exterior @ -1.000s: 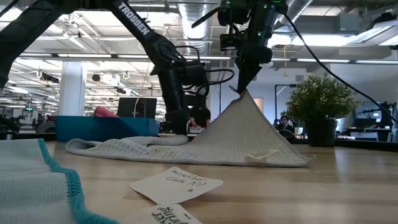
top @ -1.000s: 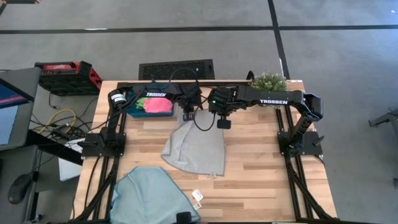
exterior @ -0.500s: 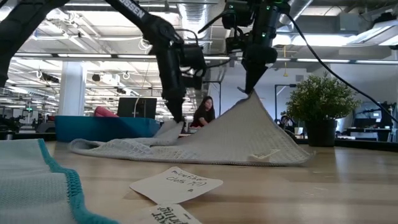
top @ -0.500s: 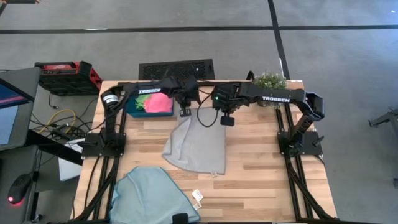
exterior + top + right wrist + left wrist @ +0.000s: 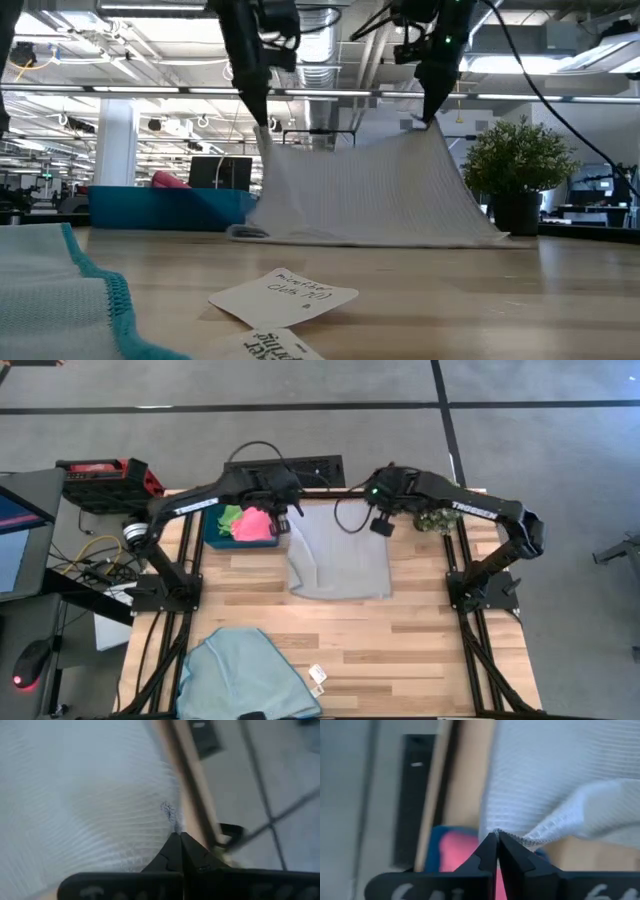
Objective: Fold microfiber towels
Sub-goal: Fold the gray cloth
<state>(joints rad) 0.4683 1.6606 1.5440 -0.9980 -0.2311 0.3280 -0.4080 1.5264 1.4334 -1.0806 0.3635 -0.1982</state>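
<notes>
A red crate [image 5: 105,480] sits off the table's far left corner. On the table [image 5: 420,640], at the far left, a teal tray [image 5: 214,538] holds a green towel [image 5: 230,518] and a pink towel [image 5: 256,525] bunched side by side, the pink one nearer the table's middle.

Just beside the tray, the left gripper [image 5: 281,512] hangs above the table with its fingers pressed together on the far left corner of the grey towel [image 5: 340,550]; the left wrist view shows the cloth's edge pinched right at the fingertips [image 5: 496,839], with the rest of the cloth falling away from them.

The grey towel is stretched between the two grippers. In the low view it hangs like a curtain from two raised corners, its top edge sagging a little between them, and its lower edge rests on the wood.

The right gripper [image 5: 381,520] holds the towel's far right corner, its fingers clamped on the cloth at about the same height as the left one. A potted plant [image 5: 436,518] stands at the far right edge, close behind this arm.

Near the front left corner lies the blue towel [image 5: 245,675], rumpled, well apart from the grey one. Just right of it lie two paper tags [image 5: 318,678], flat on the wood
</notes>
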